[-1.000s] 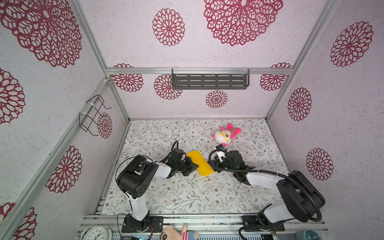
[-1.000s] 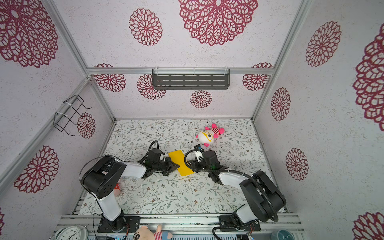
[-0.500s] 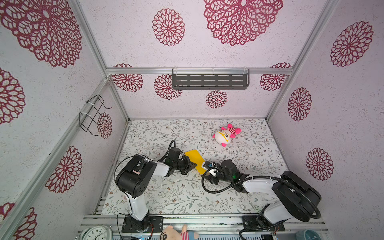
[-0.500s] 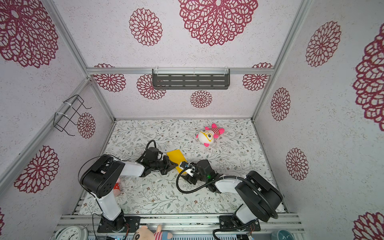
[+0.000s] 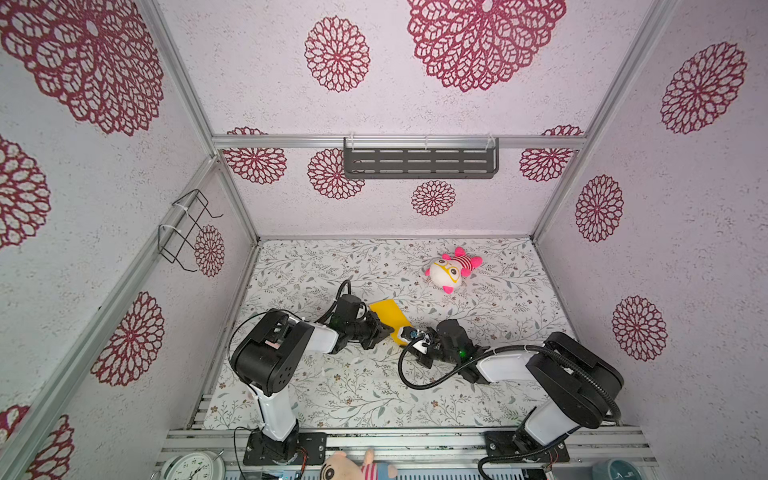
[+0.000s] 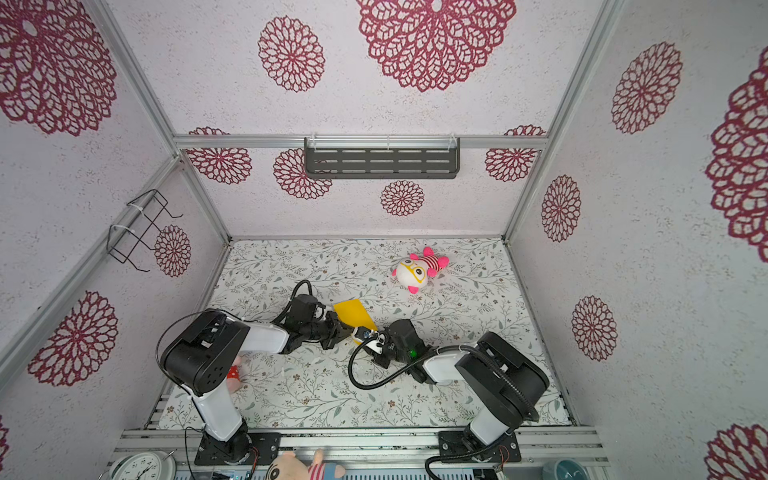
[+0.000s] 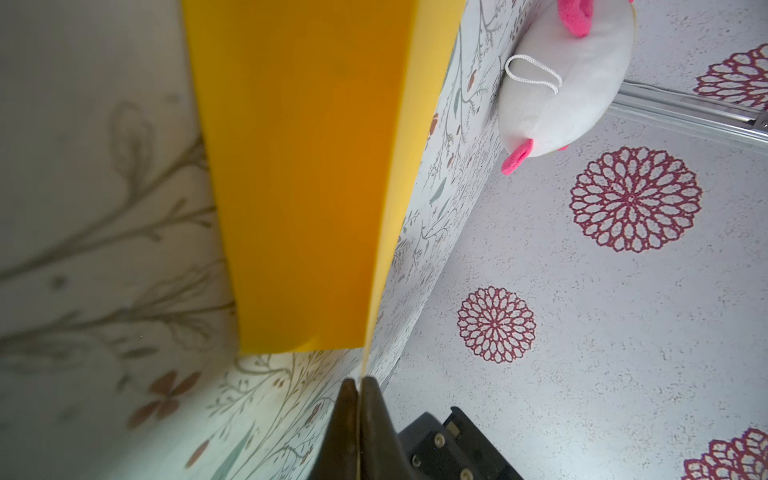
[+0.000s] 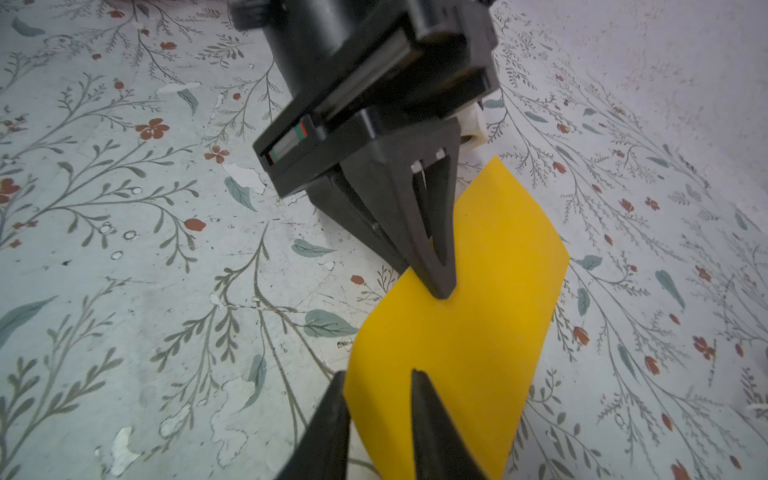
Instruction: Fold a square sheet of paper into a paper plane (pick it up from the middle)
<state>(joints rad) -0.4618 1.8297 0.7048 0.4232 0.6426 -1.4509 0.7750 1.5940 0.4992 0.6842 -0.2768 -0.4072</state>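
Note:
The square sheet of paper (image 5: 390,315) (image 6: 353,315), yellow-orange, lies doubled into a narrow strip mid-table. No paper plane is in view. My left gripper (image 5: 390,331) (image 7: 358,380) is shut on the strip's edge; a thin yellow layer runs between its fingers, and the sheet (image 7: 299,166) opens slightly beyond. In the right wrist view that left gripper (image 8: 442,293) pins the paper (image 8: 469,332). My right gripper (image 5: 404,336) (image 8: 378,374) straddles the strip's near corner. One of its fingers is beside the edge and one over the sheet, with a gap showing between them.
A pink-and-white plush toy (image 5: 451,270) (image 7: 569,83) lies at the back right of the floral mat. A grey shelf (image 5: 419,162) hangs on the back wall and a wire rack (image 5: 187,228) on the left wall. A clock (image 5: 191,467) and another plush (image 5: 357,469) sit at the front rail.
My right gripper swung from beside the plush to the strip's near end and narrowed its jaws around the corner. The left gripper kept its hold; the strip turned slightly.

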